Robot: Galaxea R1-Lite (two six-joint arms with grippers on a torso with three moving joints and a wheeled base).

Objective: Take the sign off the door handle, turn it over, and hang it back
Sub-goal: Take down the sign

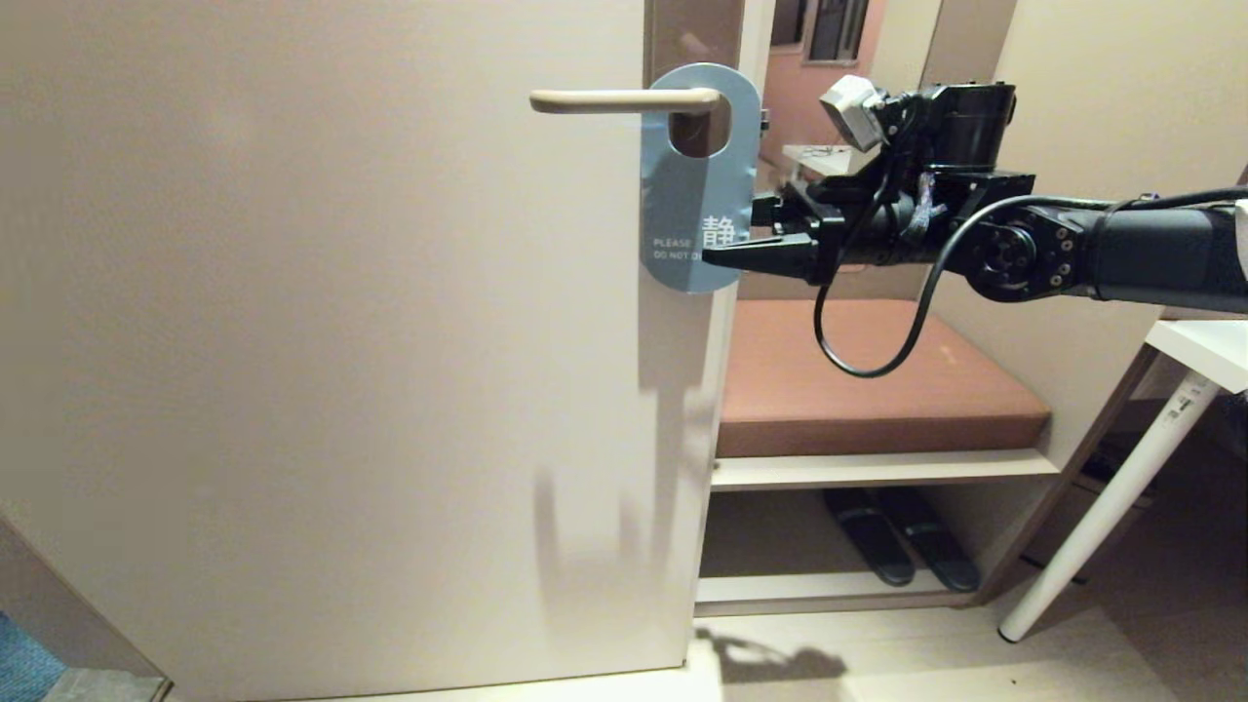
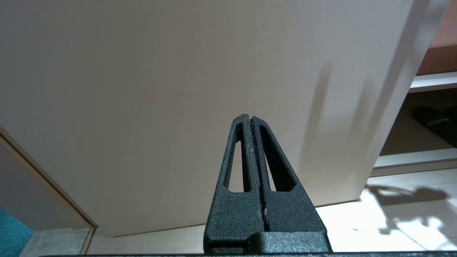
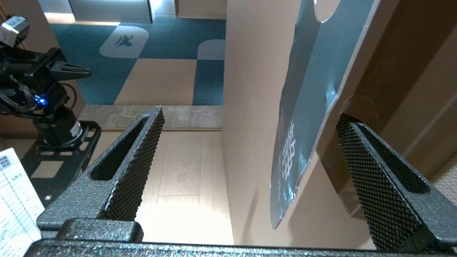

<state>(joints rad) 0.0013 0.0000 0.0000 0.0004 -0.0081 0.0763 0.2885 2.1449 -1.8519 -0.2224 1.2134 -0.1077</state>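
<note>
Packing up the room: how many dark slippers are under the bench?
2: the two dark flat slippers lie side by side on the low shelf under the brown cushioned bench, one left of the other. More may be hidden.

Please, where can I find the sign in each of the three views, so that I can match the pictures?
Head view: the sign hangs on the handle, upper middle, blue side out, right gripper at its lower edge.
Left wrist view: not in it; only the door and the shut left gripper.
Right wrist view: the sign hangs between the open fingers.
Shared landmark: the beige door.
</note>
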